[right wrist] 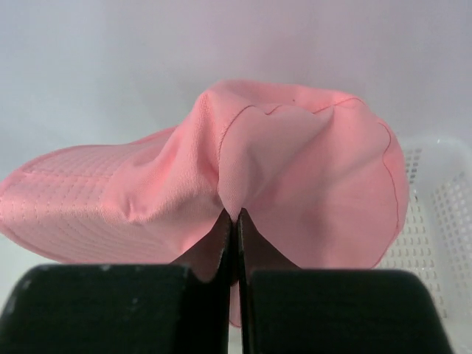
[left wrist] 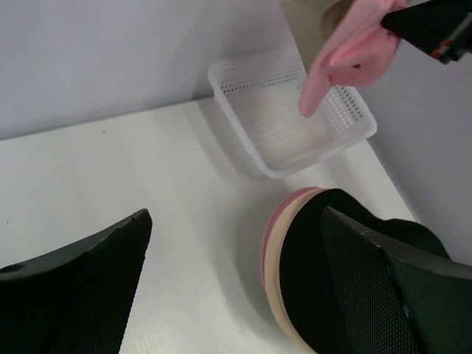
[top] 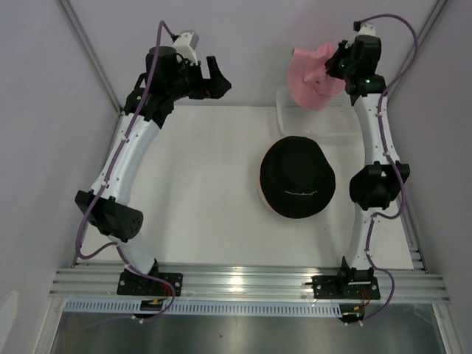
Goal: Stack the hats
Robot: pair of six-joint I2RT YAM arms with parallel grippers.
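Note:
A black hat (top: 297, 177) lies on top of a stack on the table, right of centre. In the left wrist view the black hat (left wrist: 324, 280) rests on a beige hat (left wrist: 284, 291), which rests on a pink hat (left wrist: 271, 221). My right gripper (top: 338, 65) is shut on a second pink hat (top: 313, 74) and holds it up in the air above the white bin; the fabric is pinched between the fingers (right wrist: 236, 221). My left gripper (top: 219, 80) is open and empty, raised at the back left.
A white perforated plastic bin (left wrist: 291, 118) stands at the back right of the table, empty inside; it also shows in the top view (top: 317, 122). Walls close in the table at the back and sides.

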